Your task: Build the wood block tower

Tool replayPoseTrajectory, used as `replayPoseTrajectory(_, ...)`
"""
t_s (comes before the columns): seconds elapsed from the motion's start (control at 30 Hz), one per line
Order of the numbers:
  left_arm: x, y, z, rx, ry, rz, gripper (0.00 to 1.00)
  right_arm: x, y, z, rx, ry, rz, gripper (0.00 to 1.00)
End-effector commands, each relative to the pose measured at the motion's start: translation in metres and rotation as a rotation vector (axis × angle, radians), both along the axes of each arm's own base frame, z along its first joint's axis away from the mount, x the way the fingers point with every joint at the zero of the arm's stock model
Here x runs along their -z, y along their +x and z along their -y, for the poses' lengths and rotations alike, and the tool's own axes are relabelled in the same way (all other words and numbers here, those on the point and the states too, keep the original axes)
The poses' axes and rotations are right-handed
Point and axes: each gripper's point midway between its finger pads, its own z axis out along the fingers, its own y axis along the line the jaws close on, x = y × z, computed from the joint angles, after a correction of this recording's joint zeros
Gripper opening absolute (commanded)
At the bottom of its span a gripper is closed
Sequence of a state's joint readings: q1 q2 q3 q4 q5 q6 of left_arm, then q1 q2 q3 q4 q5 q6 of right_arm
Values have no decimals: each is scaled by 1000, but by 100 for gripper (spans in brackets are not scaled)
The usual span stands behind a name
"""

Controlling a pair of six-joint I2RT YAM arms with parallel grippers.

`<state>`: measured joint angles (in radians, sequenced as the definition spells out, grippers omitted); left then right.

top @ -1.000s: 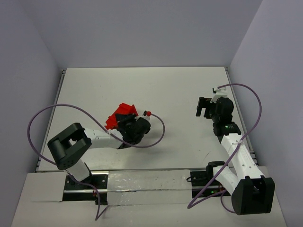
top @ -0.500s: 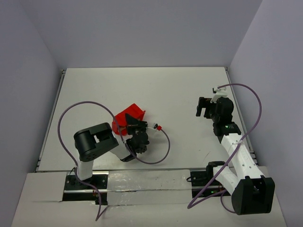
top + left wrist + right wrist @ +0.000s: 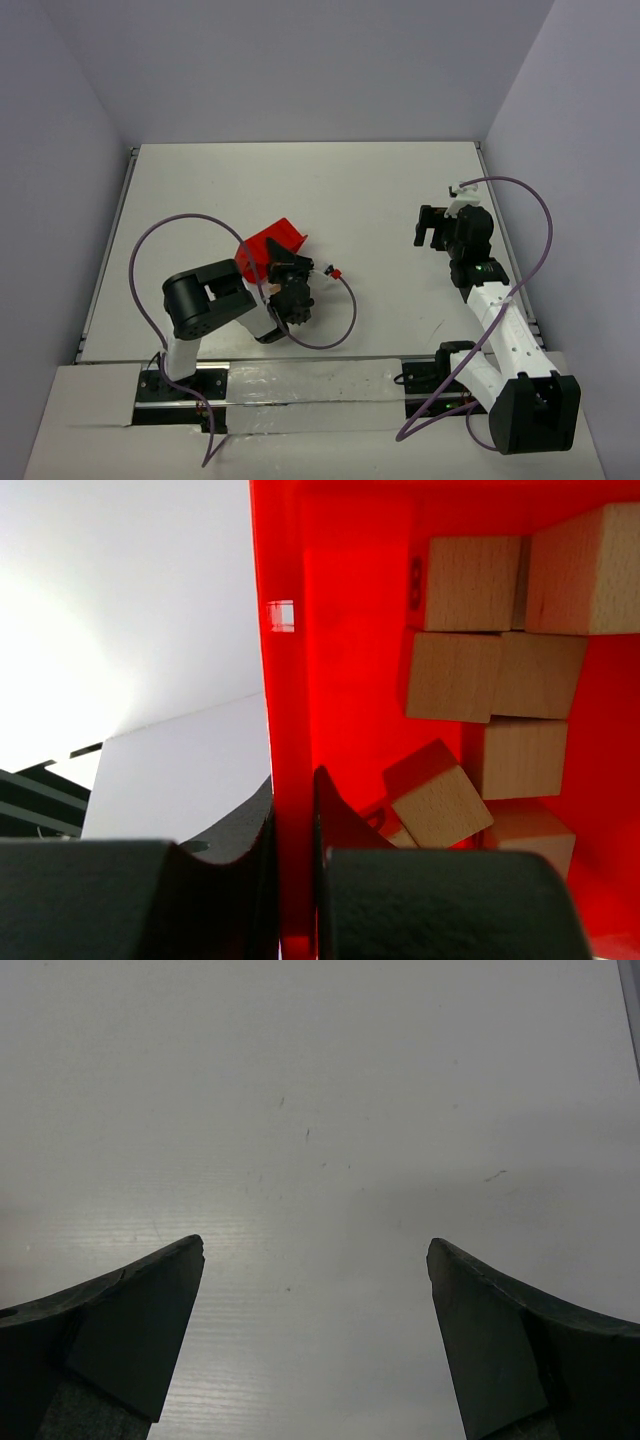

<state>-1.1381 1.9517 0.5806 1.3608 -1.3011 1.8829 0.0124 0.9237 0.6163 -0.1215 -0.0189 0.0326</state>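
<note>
Leaves table (image 3: 350,190) bare beneath right pincer (image 3: 315,1248): jaws spread wide, nothing held, no shift over the last second. Grips one wall of bin (image 3: 275,240) in clenched left pincer (image 3: 295,802); holds bin apparently tilted, carried a short way from its spot of a second ago. Keeps blocks (image 3: 540,675) loose inside bin, right of and beyond the pinched wall, none stacked. Points to a tipping-out step: no tower begun, blocks likely to be emptied onto table before any pick.

Left end effector (image 3: 294,802) clamped, right (image 3: 315,1250) agape
</note>
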Motion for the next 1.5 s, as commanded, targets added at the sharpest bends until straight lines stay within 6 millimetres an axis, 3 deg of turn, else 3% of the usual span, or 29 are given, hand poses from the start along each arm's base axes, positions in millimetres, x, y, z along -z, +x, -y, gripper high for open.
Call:
replayPoseTrajectory(0.0, -29, -5, -7, 15, -359, 185, 0, -27, 9, 3, 10, -7, 69, 100)
replayPoseTrajectory(0.27, -32, -3, -1, 25, -344, 188, 0, -27, 9, 3, 10, -7, 67, 100)
replayPoseTrajectory(0.57, -39, 1, -11, 3, -324, 196, 0, -25, 9, 3, 11, -6, 62, 100)
replayPoseTrajectory(0.7, -39, -4, -4, 23, -321, 191, 0, -22, 10, 3, 9, -3, 53, 100)
replayPoseTrajectory(0.87, -48, 9, -35, -51, -328, 215, 0, -23, 9, 3, 14, -6, 59, 100)
replayPoseTrajectory(0.93, -45, 7, -37, -65, -330, 208, 0, -22, 10, 3, 11, -3, 53, 100)
replayPoseTrajectory(1.03, -45, 0, -21, -17, -334, 203, 0, -19, 11, 3, 11, -1, 41, 100)
replayPoseTrajectory(1.2, -61, 12, -41, -71, -348, 238, 0, -20, 10, 3, 14, -4, 48, 100)
replayPoseTrajectory(1.33, -56, 4, -32, -46, -339, 220, 0, -20, 11, 3, 12, 0, 44, 100)
replayPoseTrajectory(1.47, -72, 19, -45, -83, -355, 264, 0, -20, 9, 4, 14, -6, 44, 100)
